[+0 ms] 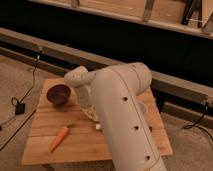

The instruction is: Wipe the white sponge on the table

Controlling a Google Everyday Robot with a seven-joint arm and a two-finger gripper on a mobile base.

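The light-brown wooden table (45, 150) stands in the middle of the camera view. My thick white arm (125, 115) crosses over it and hides its middle and right part. From the elbow joint (76, 77) the forearm drops to the tabletop just right of the bowl. There the gripper (92, 115) sits low over the planks, shut, mostly hidden by the arm. A small pale patch (98, 127) shows at the arm's edge right below it. Whether that is the white sponge I cannot tell.
A dark purple bowl (59, 95) sits at the table's back left. A carrot (59, 138) lies near the front left. A sliver of a white cup (144, 108) peeks out right of the arm. Cables (20, 107) trail on the floor at left; a dark wall with a rail (175, 85) runs behind.
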